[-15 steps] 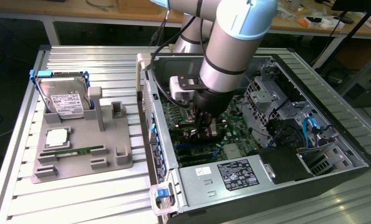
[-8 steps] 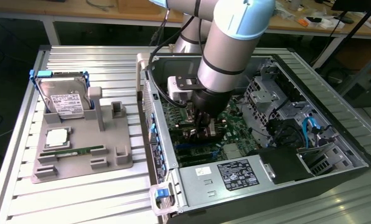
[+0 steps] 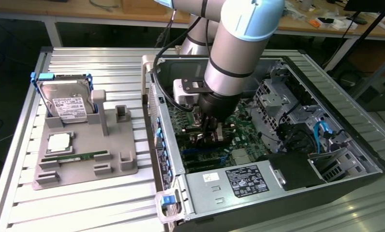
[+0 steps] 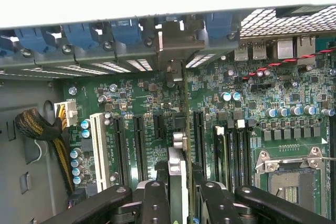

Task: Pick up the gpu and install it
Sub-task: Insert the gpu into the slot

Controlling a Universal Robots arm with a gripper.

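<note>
The end effector is set deep inside the open computer case, with the motherboard just beneath it. The end effector is closed on the gpu, which is held edge-on between the fingers, close over the expansion slots; whether it is seated cannot be told. If the card edge is not lined up with its slot, the contacts could be jammed. The silver bracket, ahead of the end effector, could be caught on the case's rear frame. Nearby capacitors could be struck if the card is tilted.
</note>
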